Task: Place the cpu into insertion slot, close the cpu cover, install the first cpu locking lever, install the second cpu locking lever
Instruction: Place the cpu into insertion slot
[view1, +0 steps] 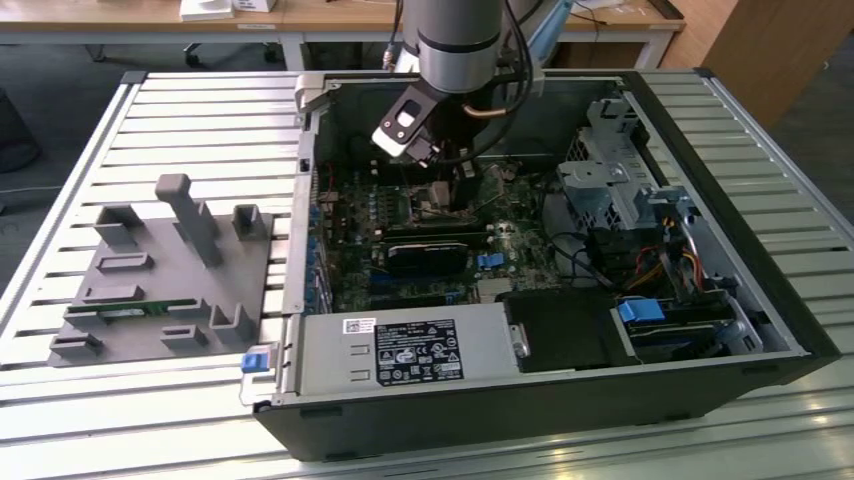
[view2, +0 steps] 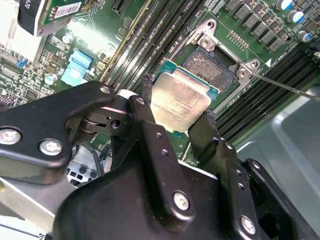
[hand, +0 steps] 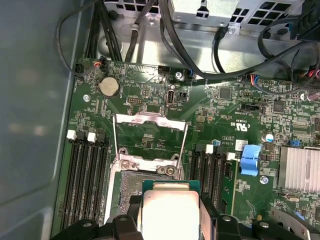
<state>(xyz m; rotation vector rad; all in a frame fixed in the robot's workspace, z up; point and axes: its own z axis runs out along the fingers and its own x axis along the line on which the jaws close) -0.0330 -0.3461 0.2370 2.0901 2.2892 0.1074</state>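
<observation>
Pincer (view2: 179, 102) is pinching the cpu (view2: 182, 97) by two opposite edges, one black finger (view2: 146, 86) against each side, and the silvery-beige face is turned toward the camera in both wrist views. In the first wrist view the pincer (hand: 170, 216) holds the cpu (hand: 170, 212) over the near part of the insertion slot (hand: 131, 181). The far strip of the slot's dark contact field remains exposed. Whether the chip rests on the slot or hangs just above it cannot be told.

The insertion slot (view2: 212, 65) sits in the green motherboard (hand: 225, 125). The cpu cover (hand: 150, 119) is swung open and lies back on the far side of the slot from the chip, with green board showing through its cut-out centre. A thin metal rod (view2: 285, 85) runs away from one corner of the slot. Long black memory slots (hand: 87, 175) flank the slot on both sides, and a blue clip (hand: 251, 159) stands beyond one bank of them.

In the exterior view the arm (view1: 458, 45) reaches down into the open computer case (view1: 534, 420), with the pincer (view1: 461, 190) low over the slot area. The case lies on a slatted counter (view1: 160, 110). A grey fixture tray (view1: 167, 270) sits on that counter, well apart from the slot, outside the case.
</observation>
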